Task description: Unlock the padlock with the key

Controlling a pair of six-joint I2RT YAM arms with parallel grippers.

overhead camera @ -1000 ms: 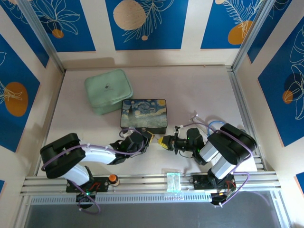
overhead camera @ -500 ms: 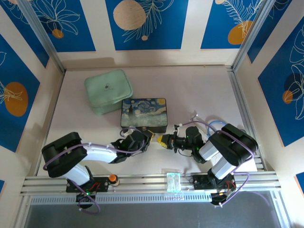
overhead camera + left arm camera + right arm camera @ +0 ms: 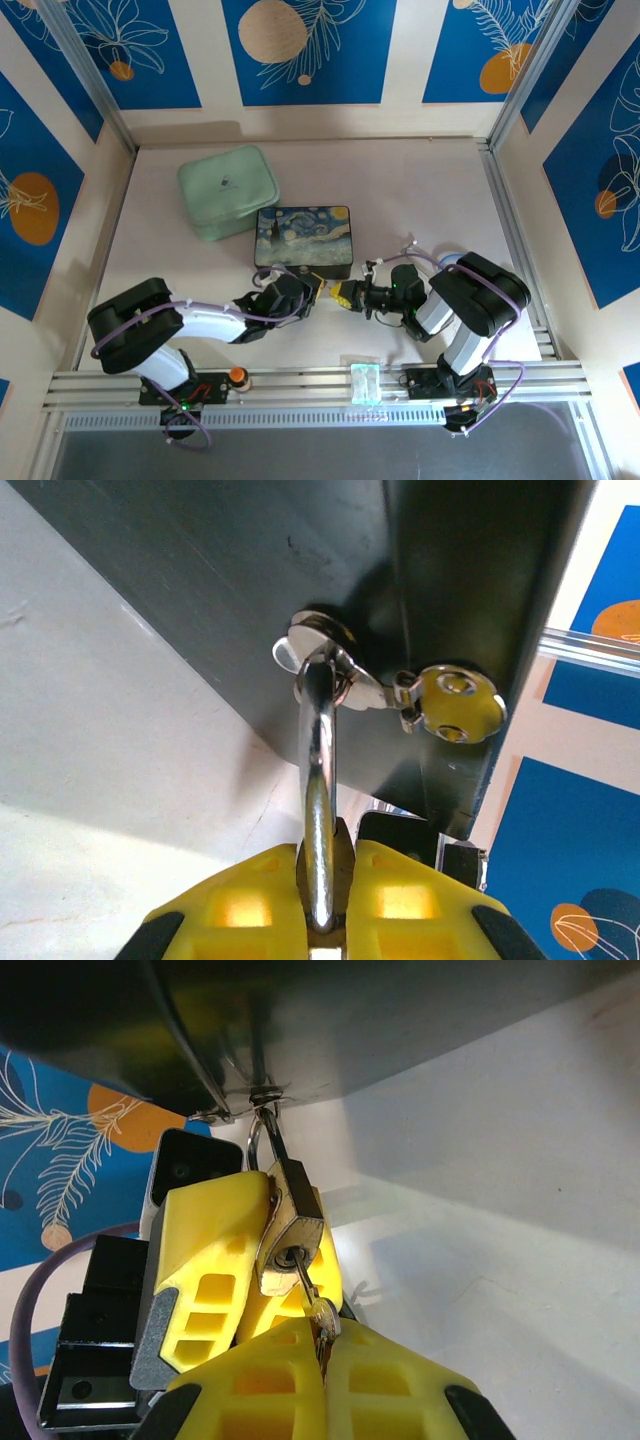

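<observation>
Right now I am working 2 claws at the front of the painted box (image 3: 303, 238), which is sitting near the middle of the surface (image 3: 420, 190). My left claw (image 3: 322, 905) is clamping its yellow fingers (image 3: 240, 910) nearly closed around the padlock (image 3: 290, 1232), which is hanging by its silver shackle (image 3: 317, 770) through the box's metal clasp (image 3: 345, 675). My right claw (image 3: 322, 1365) is pinching fully closed on the head of the key (image 3: 316, 1308), and the blade appears to be sitting in the keyhole on the padlock's underside.

I am judging the turn to be the step in hand. To do it well, I am planning to roll the right wrist about the key's own axis, with no sideways push, since the thin blade looks easy to bend. The left claw needs to be bracing the brass body firmly so it is not twisting along with the key.
</observation>
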